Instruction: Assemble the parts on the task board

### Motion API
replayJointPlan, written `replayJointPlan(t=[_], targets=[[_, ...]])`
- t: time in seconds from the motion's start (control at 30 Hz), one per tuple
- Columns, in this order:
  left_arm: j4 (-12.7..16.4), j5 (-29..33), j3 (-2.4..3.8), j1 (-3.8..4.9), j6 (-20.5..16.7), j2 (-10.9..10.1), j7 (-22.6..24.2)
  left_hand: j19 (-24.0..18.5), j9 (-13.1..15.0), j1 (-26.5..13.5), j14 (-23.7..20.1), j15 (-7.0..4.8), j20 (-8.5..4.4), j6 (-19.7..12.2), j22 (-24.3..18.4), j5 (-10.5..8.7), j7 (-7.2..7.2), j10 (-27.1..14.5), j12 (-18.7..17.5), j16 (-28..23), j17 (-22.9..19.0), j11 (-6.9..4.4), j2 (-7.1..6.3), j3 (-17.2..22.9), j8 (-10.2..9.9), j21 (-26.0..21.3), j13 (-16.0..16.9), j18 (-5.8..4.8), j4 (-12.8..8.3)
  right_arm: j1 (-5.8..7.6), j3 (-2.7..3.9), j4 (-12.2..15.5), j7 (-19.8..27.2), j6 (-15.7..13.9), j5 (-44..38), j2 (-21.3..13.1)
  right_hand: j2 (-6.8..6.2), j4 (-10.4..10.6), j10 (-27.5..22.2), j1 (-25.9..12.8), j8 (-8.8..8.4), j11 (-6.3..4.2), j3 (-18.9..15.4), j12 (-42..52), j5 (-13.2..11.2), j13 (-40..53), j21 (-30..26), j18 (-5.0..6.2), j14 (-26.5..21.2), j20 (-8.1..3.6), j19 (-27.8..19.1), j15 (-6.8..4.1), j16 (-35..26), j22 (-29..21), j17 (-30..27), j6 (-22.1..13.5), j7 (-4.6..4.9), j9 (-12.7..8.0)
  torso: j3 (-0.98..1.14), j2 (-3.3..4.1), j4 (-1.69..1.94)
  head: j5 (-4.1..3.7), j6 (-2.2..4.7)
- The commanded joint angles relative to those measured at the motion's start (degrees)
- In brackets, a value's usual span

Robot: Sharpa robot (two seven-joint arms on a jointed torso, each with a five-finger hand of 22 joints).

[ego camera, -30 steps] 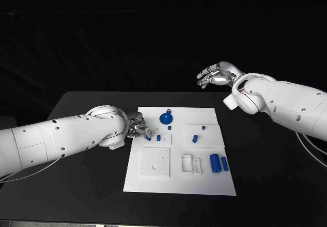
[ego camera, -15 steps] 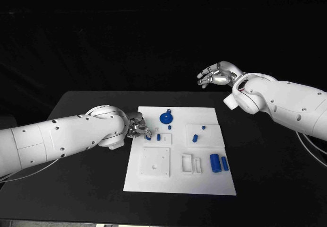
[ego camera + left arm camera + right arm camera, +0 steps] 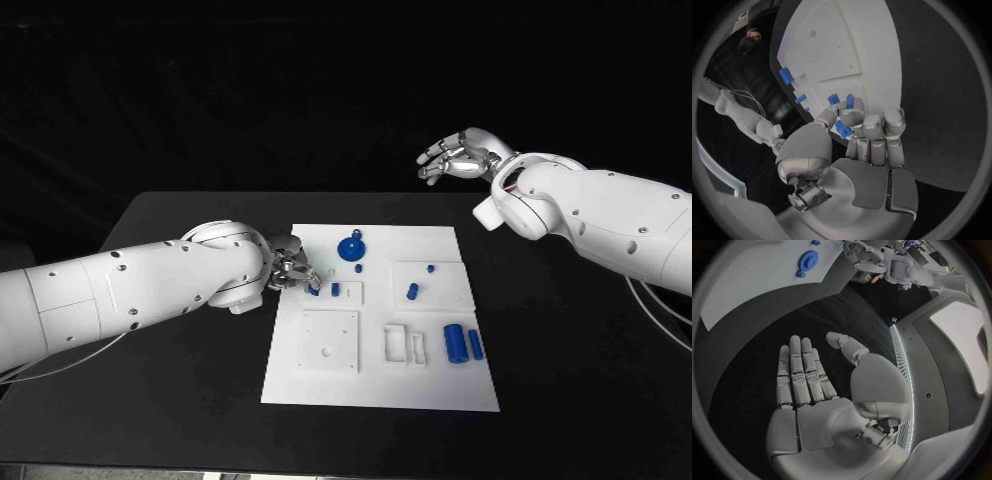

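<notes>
Left hand point(image 3: 293, 273): fingers pinch a small blue part point(image 3: 842, 130) at task board point(image 3: 433, 390) edge | Right hand point(image 3: 459, 157): raised, fingers released, spread.

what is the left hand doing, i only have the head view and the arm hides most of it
Observer: In the left wrist view the left hand pinches a small blue part between thumb and a finger.
Operator: is it over the board or off it
Observer: Over the white board's edge, close to two more blue pieces by its fingertips.
Operator: and the right hand, holding anything
Observer: No. The right wrist view shows the right hand flat, fingers straight, nothing in it, against the black backdrop beyond the table's edge.
</notes>
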Motion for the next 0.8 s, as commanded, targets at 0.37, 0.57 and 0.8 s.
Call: replayJointPlan(t=[0.37, 0.57, 0.8], targets=[[-1.02, 0.29, -0.15, -0.15, 2.93, 0.93, 0.00, -0.73, 12.77, -0.81, 0.59, -2.46, -3.04, 7.03, 1.12, -0.94, -4.65, -1.17, 0.77, 0.46, 0.35, -1.78, 0.69, 0.31, 0.54, 0.49, 0.19, 5.00, 0.41, -0.01, 0.04, -0.02, 0.20, 0.37, -0.01, 0.08, 0.04, 0.17, -0.04, -0.22, 0.37, 0.38, -0.13, -0.28, 0.20, -0.07, -0.30, -0.82, -0.41, 0.10, -0.41, 0.10, -0.25, 0.11, 0.04, -0.40, 0.65, -0.07, 0.02, -0.04, -0.05, -0.03, -0.06], [-1.47, 0.21, -0.12, -0.12, 3.27, 1.59, 0.13, -0.91, 12.89, -0.98, 0.59, -2.37, -2.98, 7.29, 1.14, -0.22, -4.71, -1.17, 1.19, 0.78, 0.61, -1.83, 0.83, 0.64, 0.75, 0.79, 0.31, 4.99, 0.28, -0.02, 0.04, 0.02, 0.22, 0.40, -0.01, 0.15, 0.04, 0.17, -0.03, -0.22, 0.38, 0.39, -0.12, -0.29, 0.20, -0.07, -0.32, -0.82, -0.41, 0.10, -0.40, 0.10, -0.25, 0.13, 0.04, -0.40, 0.65, -0.08, 0.07, 0.01, -0.04, -0.06, -0.09], [-1.83, -1.08, -0.11, -0.11, 3.81, 2.28, 0.17, -0.93, 12.91, -1.04, 0.59, -2.35, -2.97, 7.32, 1.14, -0.23, -4.72, -1.17, 1.26, 0.83, 0.65, -1.83, 0.78, 0.66, 0.79, 0.85, 0.33, 4.99, 0.26, -0.04, 0.04, 0.00, 0.25, 0.40, -0.01, 0.21, 0.04, 0.17, -0.03, -0.22, 0.38, 0.39, -0.12, -0.29, 0.20, -0.07, -0.33, -0.82, -0.41, 0.11, -0.40, 0.10, -0.25, 0.14, 0.04, -0.40, 0.65, -0.08, 0.03, -0.01, 0.00, -0.08, -0.18]])
